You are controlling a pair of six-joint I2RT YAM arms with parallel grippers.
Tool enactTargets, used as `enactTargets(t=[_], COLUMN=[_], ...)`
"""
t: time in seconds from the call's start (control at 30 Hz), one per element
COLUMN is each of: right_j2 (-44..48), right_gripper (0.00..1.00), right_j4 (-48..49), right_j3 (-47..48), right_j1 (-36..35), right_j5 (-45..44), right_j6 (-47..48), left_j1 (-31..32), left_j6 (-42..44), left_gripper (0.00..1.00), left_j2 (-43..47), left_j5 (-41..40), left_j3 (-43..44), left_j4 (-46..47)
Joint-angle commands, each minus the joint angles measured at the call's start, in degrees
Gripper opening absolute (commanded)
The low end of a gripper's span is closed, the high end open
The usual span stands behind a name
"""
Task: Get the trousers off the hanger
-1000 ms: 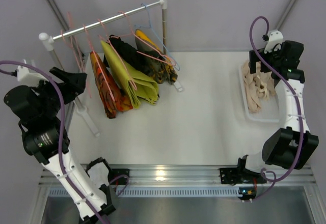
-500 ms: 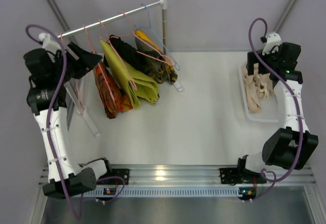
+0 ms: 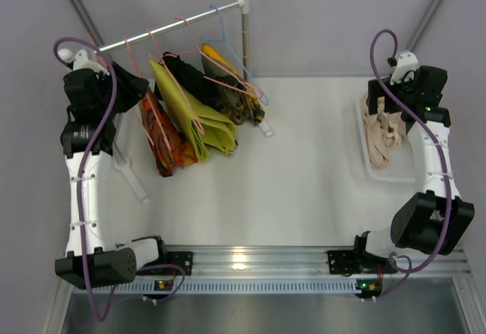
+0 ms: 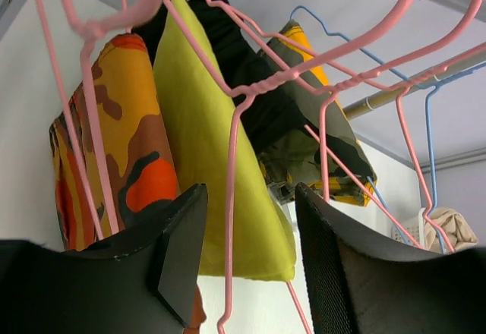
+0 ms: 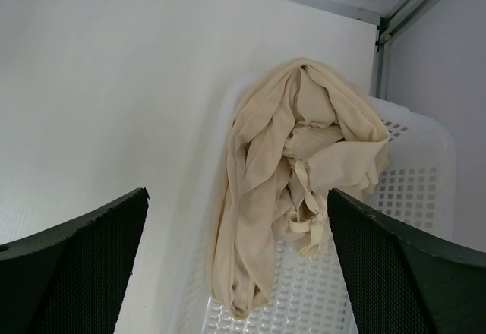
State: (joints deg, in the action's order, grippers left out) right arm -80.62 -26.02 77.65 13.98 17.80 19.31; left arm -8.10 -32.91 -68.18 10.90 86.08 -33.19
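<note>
The orange-red patterned trousers hang folded over a pink hanger at the left end of the rail. My left gripper is open beside them at rail height. In the left wrist view the trousers are left of centre, and a pink hanger wire shows between the open fingers without touching them. The pale beige trousers lie crumpled in a white basket. My right gripper is open and empty above them.
A yellow-green cloth, a black one and a camouflage one hang on further pink and blue hangers. The rail's posts and white feet stand at the back left. The basket is against the right wall.
My left arm has swung down and inward, bringing its open gripper to the left end of the rail by the hangers. The right arm has barely moved.
</note>
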Motion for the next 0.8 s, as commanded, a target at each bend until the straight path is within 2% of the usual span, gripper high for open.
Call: enactTargets(t=[0.0,0.13,0.23,0.67,0.77], right_j2=[1.6,1.3,1.3,0.9,1.0], right_gripper=[0.99,0.99,0.99,1.0,0.99], right_j4=[3.3,3.5,3.5,4.1,4.2], right_j3=[0.0,0.0,-0.1,-1.2,-1.1], right_j1=[-0.9,-0.9,-0.9,-0.9,-0.9], right_j5=[0.6,0.6,0.5,0.4,0.4], right_j6=[-0.7,-0.9,-0.6,-0.9,-0.9], left_j1=[0.5,1.2,1.5,3.2,3.1], left_j6=[-0.2,0.4,-0.4,-3.5,-3.8], left_gripper=[0.54,0.51,0.45,0.41,0.34], left_j2=[-1.2,-2.7,-3.4,-5.3,-5.6], left_j5=[-1.3,0.7,1.8,2.0,1.8], left_j3=[-0.7,-3.4,-5.3,-10.3,-10.9], left_j4=[7.0,11.2,13.9,23.5,24.6])
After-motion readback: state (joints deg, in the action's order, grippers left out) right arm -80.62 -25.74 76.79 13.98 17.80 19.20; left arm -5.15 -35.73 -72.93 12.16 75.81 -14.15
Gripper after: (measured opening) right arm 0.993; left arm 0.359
